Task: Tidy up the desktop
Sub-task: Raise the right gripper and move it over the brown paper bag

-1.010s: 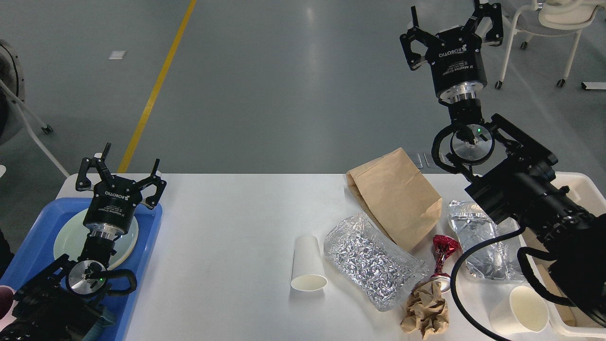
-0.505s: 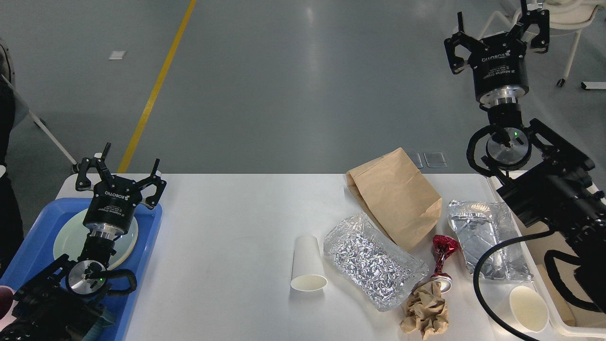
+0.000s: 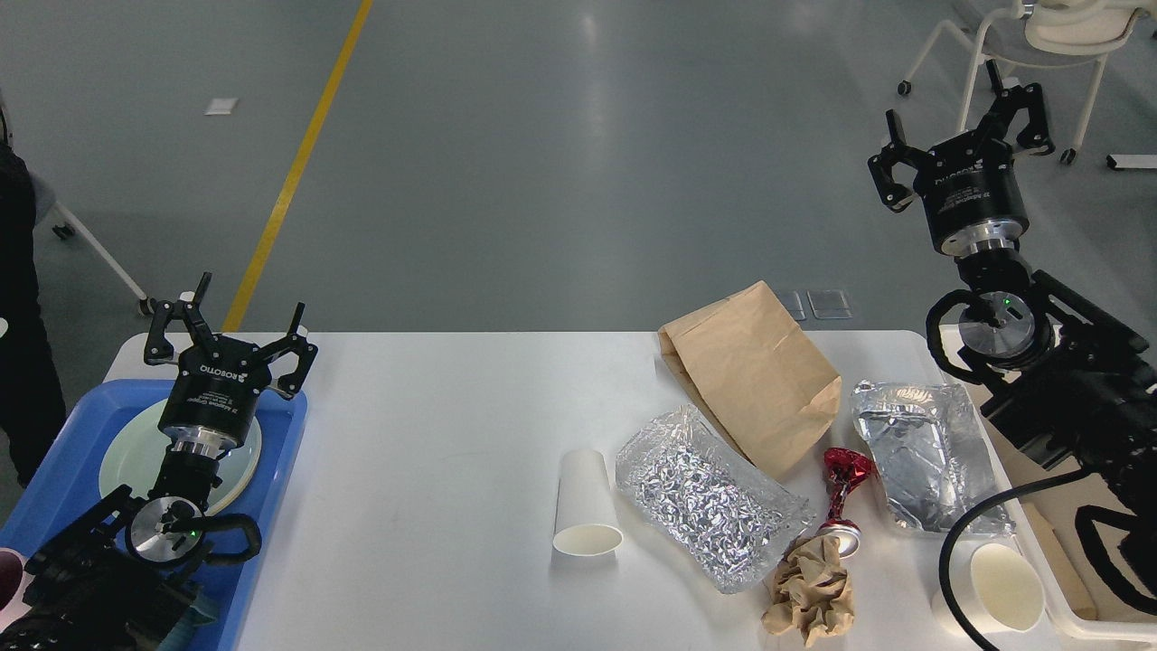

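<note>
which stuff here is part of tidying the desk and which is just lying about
For the job:
desktop
paper cup lying on its side
brown paper bag
crinkled foil bag
flat foil bag
crushed red can
crumpled brown paper
second paper cup

Just around:
chair
yellow floor line

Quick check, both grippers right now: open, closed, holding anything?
Left gripper: open, empty, above the blue tray.
Right gripper: open, empty, raised high past the desktop.
</note>
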Controlling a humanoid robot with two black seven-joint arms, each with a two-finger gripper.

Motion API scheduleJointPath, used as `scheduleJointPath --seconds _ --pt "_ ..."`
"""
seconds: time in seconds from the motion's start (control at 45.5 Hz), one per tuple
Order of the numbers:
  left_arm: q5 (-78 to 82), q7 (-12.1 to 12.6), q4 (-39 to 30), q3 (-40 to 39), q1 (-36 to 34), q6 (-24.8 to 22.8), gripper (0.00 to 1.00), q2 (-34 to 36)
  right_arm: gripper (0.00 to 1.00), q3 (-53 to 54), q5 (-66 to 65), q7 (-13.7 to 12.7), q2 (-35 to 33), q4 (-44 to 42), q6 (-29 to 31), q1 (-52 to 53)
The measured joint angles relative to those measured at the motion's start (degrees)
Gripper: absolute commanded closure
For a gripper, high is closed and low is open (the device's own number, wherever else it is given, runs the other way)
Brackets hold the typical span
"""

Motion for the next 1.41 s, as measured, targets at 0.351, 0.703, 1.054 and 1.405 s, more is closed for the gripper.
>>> scheduleJointPath --seconds 0.351,0.703,1.054,1.405 --pt "0.0 0.0 0.0 0.0 0.0 0.0 0.0 0.0 0.0 -31.3 -4.8 -16.1 -4.6 4.5 0.2 17.0" --pt "0.0 0.0 0.0 0.0 0.0 0.0 0.0 0.0 0.0 -91.0 -23.8 -17.1 0.7 34.9 0.3 58.4" --pt "0.0 0.0 0.0 -0.1 0.0 0.0 0.0 0.0 0.0 -114.3 -23.4 -16.4 8.2 74.2 8.4 87.2" --pt "0.0 0.0 0.0 -0.1 0.1 0.0 0.0 0.0 0.0 -117.7 -19.5 -19.6 10.4 76.4 -0.8 86.4"
